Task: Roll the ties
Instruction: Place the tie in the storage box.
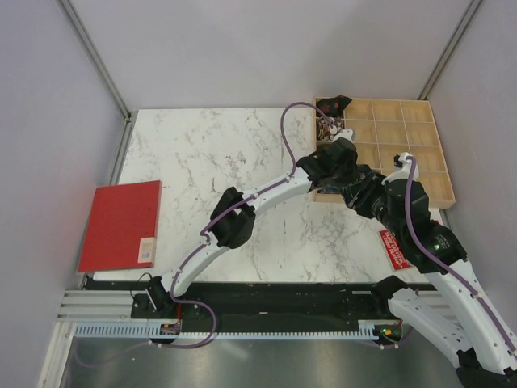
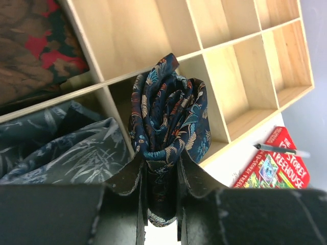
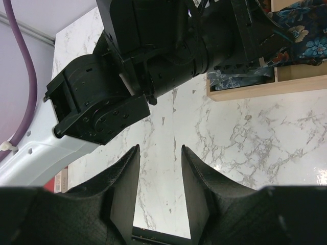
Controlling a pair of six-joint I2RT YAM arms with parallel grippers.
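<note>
1. Holding the rolled tie in the left gripper. The jaws are nearly closed and pinch the lower end of the roll, with the coil facing my wrist camera and its layers loose.
2. The roll hangs at the wooden tray, in front of the divider between a bare cell and the cell holding a grey leaf-print tie. A red-and-brown tie lies one cell further on. I cannot tell whether the roll touches the tray floor.
3. I take the step in hand to be seating the roll in the bare cell. I would centre it over that cell first, then lower it straight down. I would keep the pinch until the cell walls brace the coil, then part the jaws only slightly so the layers do not spring open.
4. The right gripper stands about half open with nothing between its fingers. It is over the marble table, just beside the tray's near edge and close under the left arm's wrist.
5. On edges, the dividers are thin and the fabric overhangs one of them — a sideways drag could snag it or unwind the coil.
6. On room, the cells to the right are bare and straight up is free. The red booklet lies near the tray's corner, and the right arm crowds the near side, so I would withdraw upward.
</note>
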